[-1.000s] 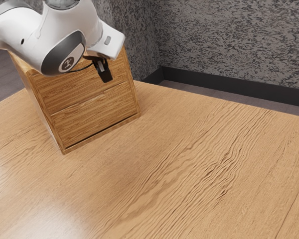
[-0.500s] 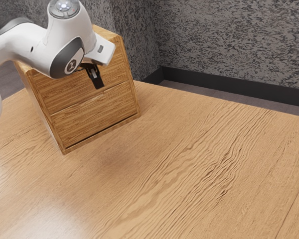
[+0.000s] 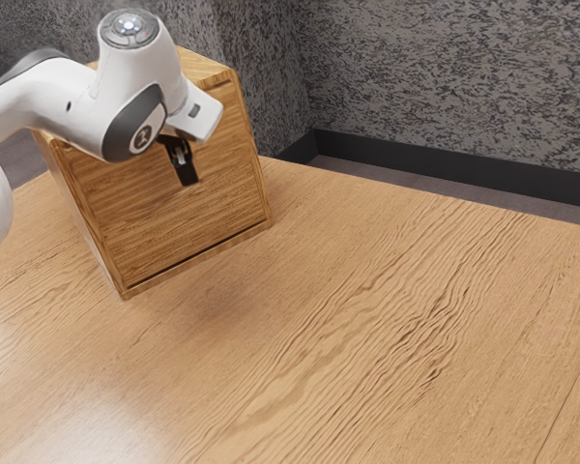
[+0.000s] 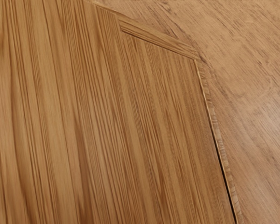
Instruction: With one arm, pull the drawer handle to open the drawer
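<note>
One end effector [image 3: 186,177] (grip state unclear), nearer the drawer [image 3: 179,217] front than before, table [image 3: 387,319] beneath.

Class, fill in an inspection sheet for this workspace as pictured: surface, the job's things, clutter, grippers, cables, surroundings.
Surface: light wooden table with wavy grain, bare across the middle and the exterior view's right.
Job's things: light brown wooden drawer cabinet stands on the table at the exterior view's upper left. Its upper front panel sits slightly out of the frame, so it looks slightly open.
Clutter: nothing seen.
Grippers: black two-finger gripper on the white arm points down, close before the cabinet front's upper part. Whether it is open or shut cannot be told.
Cables: nothing seen.
Surroundings: grey speckled stone wall with a dark baseboard behind the table.
</note>
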Controlling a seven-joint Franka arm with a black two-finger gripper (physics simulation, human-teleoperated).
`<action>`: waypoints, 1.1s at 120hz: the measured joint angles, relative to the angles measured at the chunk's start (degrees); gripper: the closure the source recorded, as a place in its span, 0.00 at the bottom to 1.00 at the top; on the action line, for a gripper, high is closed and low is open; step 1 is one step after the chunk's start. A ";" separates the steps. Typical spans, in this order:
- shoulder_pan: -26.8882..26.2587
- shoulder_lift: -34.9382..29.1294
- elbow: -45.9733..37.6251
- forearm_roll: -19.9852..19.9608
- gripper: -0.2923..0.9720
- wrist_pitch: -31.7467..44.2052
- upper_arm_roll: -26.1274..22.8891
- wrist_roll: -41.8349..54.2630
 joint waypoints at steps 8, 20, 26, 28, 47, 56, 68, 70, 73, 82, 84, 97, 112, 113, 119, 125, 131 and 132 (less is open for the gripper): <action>-0.08 -0.40 -0.36 -0.17 0.23 -0.04 -0.30 0.48; -0.07 -1.08 -0.58 -0.09 0.31 -0.19 -0.68 0.92; -0.39 -2.51 -1.66 0.03 0.40 -0.60 -0.88 0.73; -0.49 -3.07 -2.06 0.05 0.41 -0.78 -0.87 0.56; -0.85 -5.44 -4.91 -0.12 0.34 -2.13 -0.84 -0.68; -1.18 -7.35 -7.32 -0.14 0.31 -2.29 -0.87 -1.27; -2.50 -9.22 -10.05 -0.11 0.23 -2.32 -0.96 -2.01; -2.75 -9.45 -10.40 -0.13 0.22 -2.32 -0.95 -2.11; -3.01 -9.81 -10.98 -0.15 0.22 -2.32 -1.06 -2.28; -3.72 -11.04 -12.56 -0.15 0.24 -2.33 -1.38 -2.82; -3.83 -11.30 -12.83 -0.13 0.25 -2.33 -1.49 -2.93; -4.48 -13.50 -15.37 0.12 0.28 -2.21 -2.30 -3.67; -4.94 -15.88 -17.92 0.24 0.27 -2.12 -3.71 -4.47; -5.01 -16.00 -18.08 0.24 0.27 -2.12 -3.76 -4.52; -4.82 -16.65 -18.75 0.23 0.27 -2.10 -4.54 -4.85; -5.06 -17.78 -19.73 0.24 0.30 -2.11 -4.89 -5.16; -4.79 -18.81 -20.77 0.27 0.31 -2.10 -5.69 -5.46; -4.77 -18.97 -20.94 0.27 0.31 -2.10 -5.80 -5.51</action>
